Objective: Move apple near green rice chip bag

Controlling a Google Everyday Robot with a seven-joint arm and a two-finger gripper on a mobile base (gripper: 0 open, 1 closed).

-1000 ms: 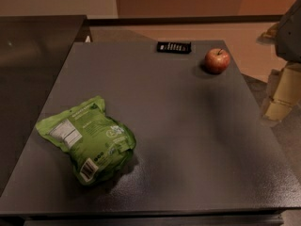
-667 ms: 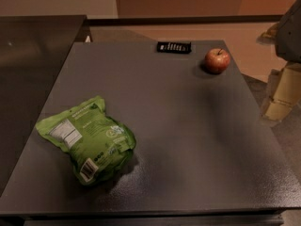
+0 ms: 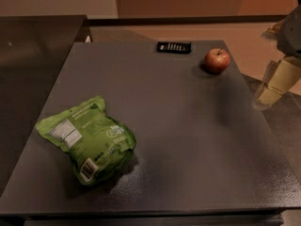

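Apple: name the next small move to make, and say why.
Likely swing the pincer left, over the apple. The pincer hangs beyond the right edge of the table, touching nothing; the apple sits untouched at the far right, well apart from the green bag at near left.

The pincer [image 3: 271, 89], beyond the table's [image 3: 188, 140] right side, is cut off at the view's right edge.

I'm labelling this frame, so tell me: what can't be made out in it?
Camera view:
- Gripper, off the table's right side: arm cut off by the frame edge.
- Green rice chip bag: print too small to read.
- Apple: far side faces away.
- Black object at the far edge: too small to identify.
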